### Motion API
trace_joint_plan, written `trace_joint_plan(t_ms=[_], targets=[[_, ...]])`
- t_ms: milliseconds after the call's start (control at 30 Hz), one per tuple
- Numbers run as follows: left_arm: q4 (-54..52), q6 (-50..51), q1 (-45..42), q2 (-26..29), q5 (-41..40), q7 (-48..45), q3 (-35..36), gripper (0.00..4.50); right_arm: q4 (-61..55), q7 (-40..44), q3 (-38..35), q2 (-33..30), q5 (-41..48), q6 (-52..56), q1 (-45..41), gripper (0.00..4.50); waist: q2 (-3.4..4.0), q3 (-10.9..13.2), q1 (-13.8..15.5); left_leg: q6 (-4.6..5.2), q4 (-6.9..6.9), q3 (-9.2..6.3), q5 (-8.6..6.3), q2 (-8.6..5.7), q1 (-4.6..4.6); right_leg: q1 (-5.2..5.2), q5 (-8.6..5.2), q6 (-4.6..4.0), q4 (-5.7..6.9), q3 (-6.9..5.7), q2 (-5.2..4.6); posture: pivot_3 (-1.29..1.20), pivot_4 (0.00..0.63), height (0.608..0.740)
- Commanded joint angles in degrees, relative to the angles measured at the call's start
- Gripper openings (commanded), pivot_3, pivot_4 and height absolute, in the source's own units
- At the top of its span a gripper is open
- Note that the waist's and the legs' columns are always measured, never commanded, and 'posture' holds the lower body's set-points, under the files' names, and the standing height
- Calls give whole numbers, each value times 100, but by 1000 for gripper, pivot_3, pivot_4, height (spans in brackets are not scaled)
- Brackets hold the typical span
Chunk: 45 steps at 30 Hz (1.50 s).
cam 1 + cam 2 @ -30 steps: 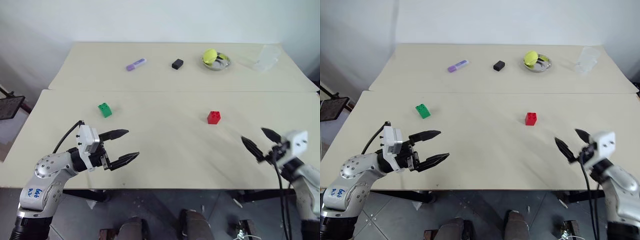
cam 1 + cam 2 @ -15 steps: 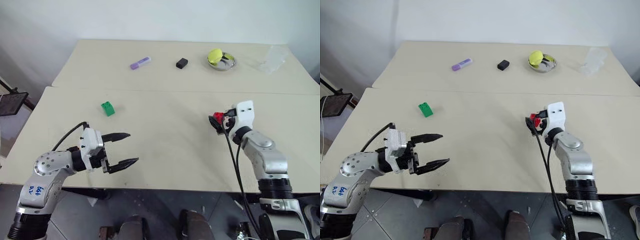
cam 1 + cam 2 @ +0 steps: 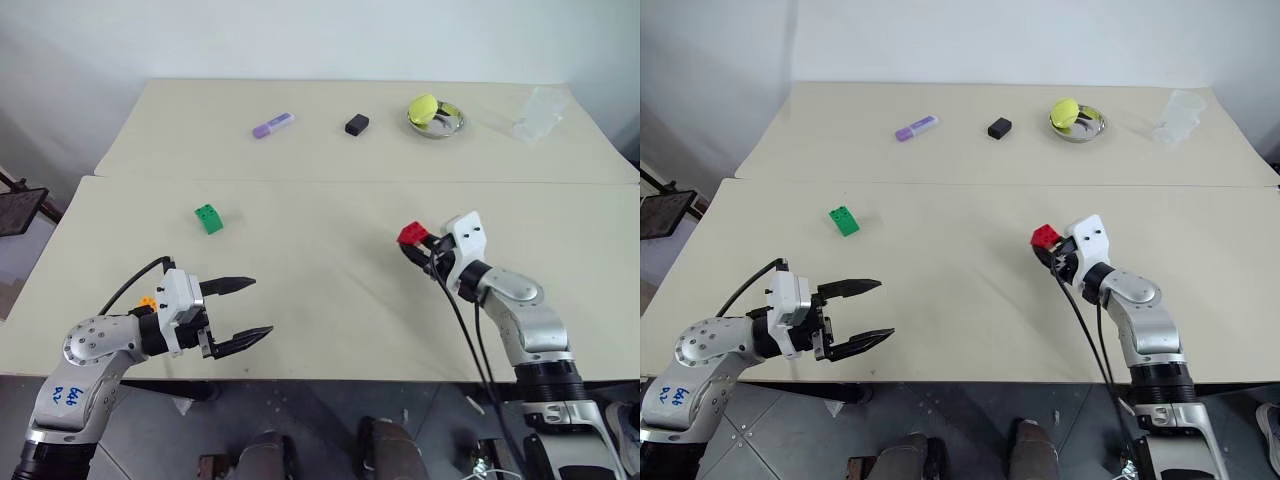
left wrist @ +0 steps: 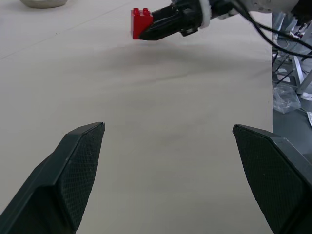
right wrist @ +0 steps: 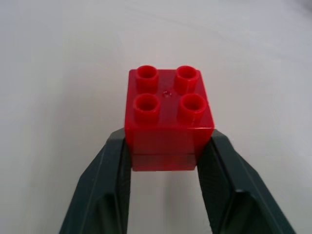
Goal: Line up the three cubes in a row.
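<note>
The right claw (image 3: 420, 247) is clenched on the red cube (image 3: 409, 235); the left claw (image 3: 245, 310) hangs released. Next: carry it toward seven o'clock, well away from the green cube (image 3: 209, 218).

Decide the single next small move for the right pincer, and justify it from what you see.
Probably set the red cube down a little nearer the robot, then open the grip. The right pincer is clamped on the red cube's sides, studs up, while the green cube sits far off toward the robot's left on the table, so the two are nowhere near a row. The left pincer stands open, holding nothing.
</note>
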Motion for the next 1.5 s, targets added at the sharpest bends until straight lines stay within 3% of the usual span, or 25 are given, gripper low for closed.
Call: trace_joint_plan(t_ms=[33, 200, 400, 600, 700, 967, 1100, 1300, 1500], targets=[[-249, -104, 111, -18, -20, 39, 68, 4500, 547, 2128, 395, -361, 212, -895, -340, 1480, -1, 1, 0, 0, 0, 0, 0, 1, 1, 1, 0, 0, -1, 0, 0, 0, 150, 740], [-382, -33, 216, 8, -49, 94, 93, 4500, 1954, 3360, 795, -464, -75, -1239, -1089, 1480, -2, 1, 1, 0, 4, 1, 1, 1, 4, 4, 0, 0, 4, 0, 0, 0, 150, 740], [-589, 112, 451, 24, -172, 237, 321, 4500, 3615, 3509, 959, -157, -632, -2129, -1890, 1480, -2, 1, -17, -2, 4, 2, 2, 2, 5, 3, 0, 0, 6, -1, 1, 0, 150, 740], [-672, 158, 593, 26, -229, 370, 621, 4500, 4232, 3647, 830, 0, -717, -2530, -2167, 3519, -2, 1, -19, -6, 8, 2, 5, 3, 15, 10, 0, -1, 15, 1, 1, 0, 150, 740], [-694, 40, 763, -71, -374, 544, 1185, 4500, 4117, 3771, 696, -148, -600, -2678, -2154, 4487, -2, 1, -19, -6, 17, 0, 5, 5, 13, 13, 0, -1, 16, 1, 1, 0, 150, 740], [-138, 179, 1672, -238, -1155, 894, 3625, 4500, 1984, 4162, 64, -704, 1123, -1567, -1378, 4487, -2, 3, -10, -6, 16, -8, 1, 9, 11, 12, -1, -2, 11, -3, 0, 0, 150, 740], [823, -64, 2359, -673, -1112, 1003, 4403, 4500, 623, 3192, -575, -172, 2131, -743, -712, 4487, -3, 2, -42, -9, 6, -6, -2, 14, 21, 10, -2, -5, 11, 0, 5, 0, 150, 740], [1289, -147, 2149, -601, -1033, 847, 4095, 4500, -107, 2723, -693, 181, 1946, -980, -215, 4487, -23, 0, 146, -5, 25, -4, -5, 12, 10, 7, -1, -13, 16, 2, 3, 0, 150, 740], [2181, -134, 247, 331, -603, 355, 2747, 4500, -364, 2733, -772, -6, 1708, -1237, 52, 4487, -34, -5, 278, -6, 48, -1, -6, 14, 3, 5, 3, -26, 32, 0, 3, 0, 150, 740]])
